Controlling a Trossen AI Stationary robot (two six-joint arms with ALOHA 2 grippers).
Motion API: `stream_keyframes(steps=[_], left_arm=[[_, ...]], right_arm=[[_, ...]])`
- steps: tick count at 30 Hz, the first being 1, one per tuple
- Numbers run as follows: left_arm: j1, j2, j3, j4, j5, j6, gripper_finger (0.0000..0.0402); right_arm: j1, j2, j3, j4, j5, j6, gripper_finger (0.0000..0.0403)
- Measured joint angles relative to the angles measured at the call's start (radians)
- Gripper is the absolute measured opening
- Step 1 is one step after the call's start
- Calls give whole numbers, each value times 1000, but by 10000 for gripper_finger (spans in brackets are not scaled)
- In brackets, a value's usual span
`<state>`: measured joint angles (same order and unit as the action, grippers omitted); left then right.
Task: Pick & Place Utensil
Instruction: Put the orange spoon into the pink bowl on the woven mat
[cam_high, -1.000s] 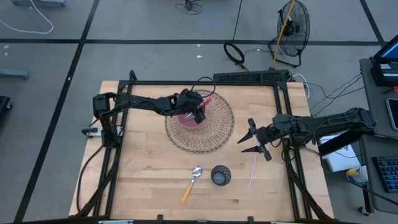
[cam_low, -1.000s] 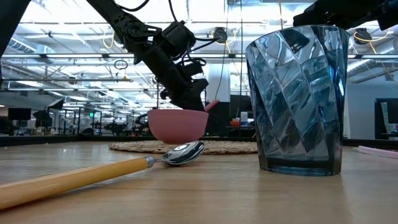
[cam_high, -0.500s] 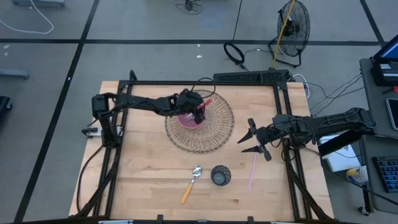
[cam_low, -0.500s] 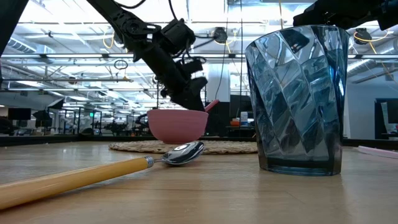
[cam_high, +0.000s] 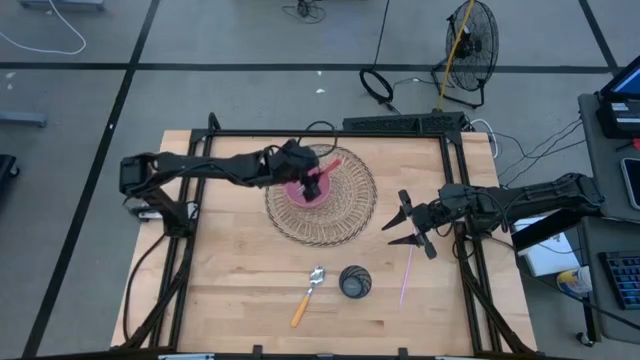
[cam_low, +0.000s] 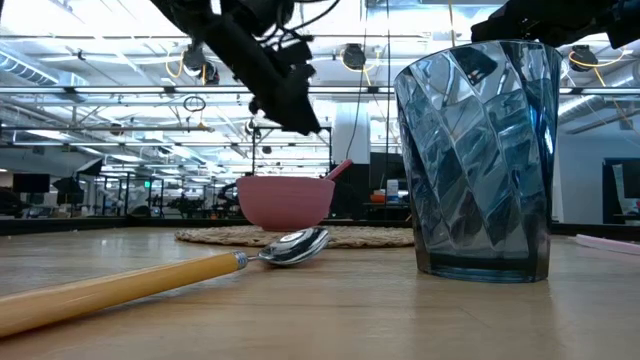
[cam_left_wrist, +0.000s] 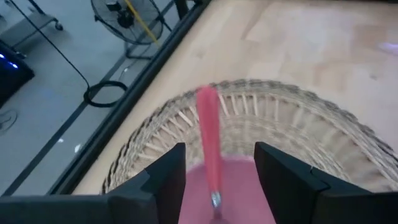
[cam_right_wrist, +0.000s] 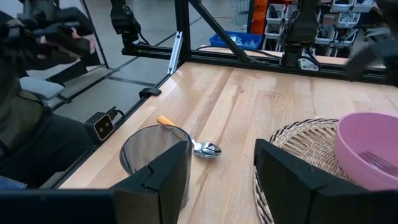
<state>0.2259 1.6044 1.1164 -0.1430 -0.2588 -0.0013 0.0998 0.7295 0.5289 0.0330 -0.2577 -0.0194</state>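
Note:
A pink bowl (cam_high: 303, 192) stands on a round woven mat (cam_high: 320, 215). A pink-handled utensil (cam_left_wrist: 209, 138) lies in it, its metal end down in the bowl and its handle (cam_high: 331, 163) leaning on the rim toward the far right. My left gripper (cam_high: 311, 178) hovers open above the bowl; in the left wrist view its fingers (cam_left_wrist: 166, 180) stand either side of the handle without touching. In the low view my left gripper (cam_low: 290, 100) is well clear of the bowl (cam_low: 286, 202). My right gripper (cam_high: 405, 225) waits open near the table's right edge.
A spoon with an orange handle (cam_high: 306, 296) lies near the front edge, beside a blue ribbed glass (cam_high: 355, 281). A thin pink stick (cam_high: 406, 275) lies right of the glass. Black frame rails run along the table's edges. Bare wood lies left of the mat.
My left gripper has risen from the bowl's rim and drawn back a little toward the table's left. The pink-handled utensil stays in the bowl, leaning on the rim as before.

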Motion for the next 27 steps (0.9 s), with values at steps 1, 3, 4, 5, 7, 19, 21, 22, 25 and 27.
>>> stream_keyframes(steps=[1, 3, 4, 5, 7, 19, 21, 22, 25, 27], left_arm=[[-9, -13, 0, -21, 3, 0, 190], [-29, -40, 0, -58, 30, -1, 184], [-40, -53, 0, -76, 43, 0, 182], [-53, -65, 0, -92, 54, 0, 179], [-81, -87, 0, -129, 62, -1, 175], [-266, -175, -1, -287, 117, 18, 157], [-295, -177, 0, -284, 129, 8, 157], [-309, -176, 0, -290, 132, 1, 158], [-349, -183, 0, -298, 132, -9, 164], [-372, -184, 0, -311, 132, -24, 168]], right_arm=[[0, 0, 0, 0, 0, 0, 176], [0, 0, 0, 0, 0, 0, 176], [0, 0, 0, 0, 0, 0, 176], [0, 0, 0, 0, 1, 0, 176], [0, 0, 0, 1, 3, 0, 176], [0, 0, 0, 7, 49, -1, 176], [0, 0, 0, 8, 48, -1, 176], [0, 0, 0, 13, 48, -2, 176], [0, 0, 0, 33, 48, -3, 176], [0, 0, 0, 54, 48, -2, 176]])
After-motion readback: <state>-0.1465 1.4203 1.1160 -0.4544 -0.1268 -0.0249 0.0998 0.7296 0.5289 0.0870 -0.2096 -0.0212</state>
